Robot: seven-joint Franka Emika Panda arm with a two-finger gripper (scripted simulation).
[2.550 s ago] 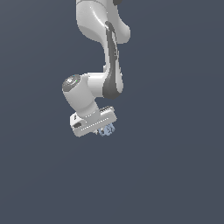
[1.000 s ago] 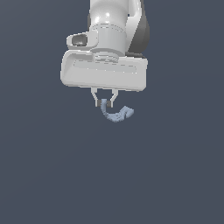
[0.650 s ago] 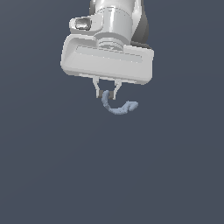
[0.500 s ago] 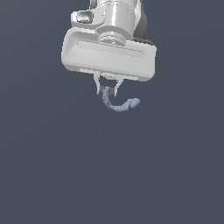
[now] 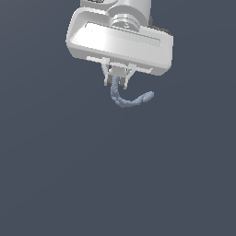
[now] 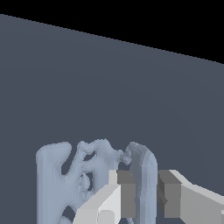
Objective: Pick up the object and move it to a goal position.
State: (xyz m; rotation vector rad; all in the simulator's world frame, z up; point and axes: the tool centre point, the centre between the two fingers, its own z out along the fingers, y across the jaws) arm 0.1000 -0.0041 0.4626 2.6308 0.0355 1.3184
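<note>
Fingers (image 5: 118, 81) pinch the object (image 5: 129, 100) against plain dark-grey backdrop (image 5: 55, 175)

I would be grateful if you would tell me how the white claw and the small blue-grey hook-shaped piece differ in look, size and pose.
The white claw is broad, boxy and smooth; the pale blue-grey bumpy hook-shaped piece is slender and curved. The claw is far larger than the piece. The claw points downward, while the piece hangs below it and curls toward the exterior view's right. In the wrist view, grey pads flank one limb of the piece. Both are held aloft together.
</note>
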